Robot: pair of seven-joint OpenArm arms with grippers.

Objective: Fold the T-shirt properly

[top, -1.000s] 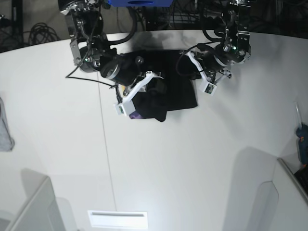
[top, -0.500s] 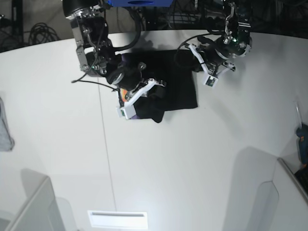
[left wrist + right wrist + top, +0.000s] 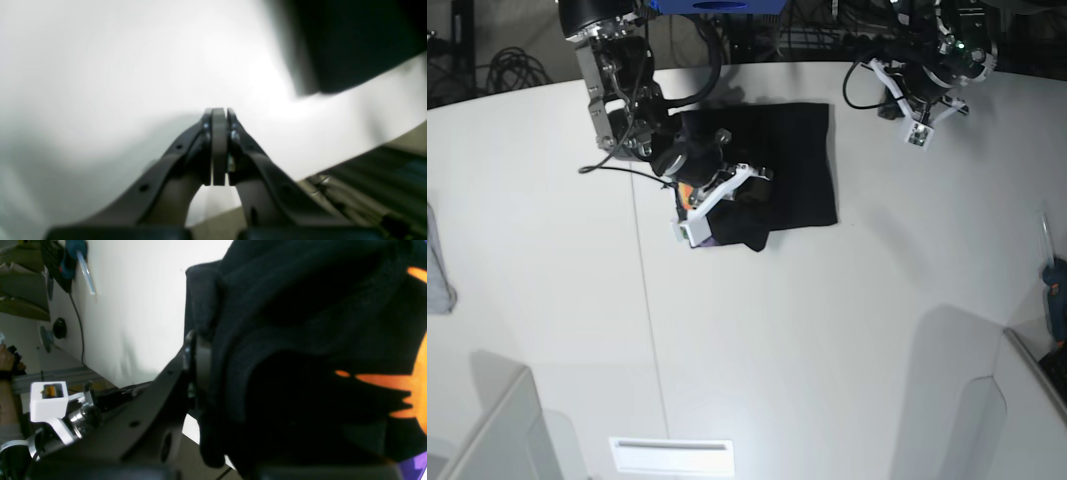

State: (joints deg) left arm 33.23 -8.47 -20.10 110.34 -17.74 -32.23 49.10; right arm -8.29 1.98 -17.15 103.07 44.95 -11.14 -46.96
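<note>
The right gripper (image 3: 200, 373) pinches a bunched fold of the black T-shirt (image 3: 792, 165); ideally it carries that fold toward three o'clock and lays it flat, while the left gripper (image 3: 218, 115), shut and empty, waits at one o'clock.

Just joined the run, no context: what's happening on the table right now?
A two-arm robot is folding a black T-shirt on the white table. The right tool is shut on a bunched fold of the shirt at its edge, with the orange print showing beside it. The left tool is shut and empty, lifted clear of the shirt near the table's far edge. The shirt is a partly folded block, rumpled where the right arm holds it.
</note>
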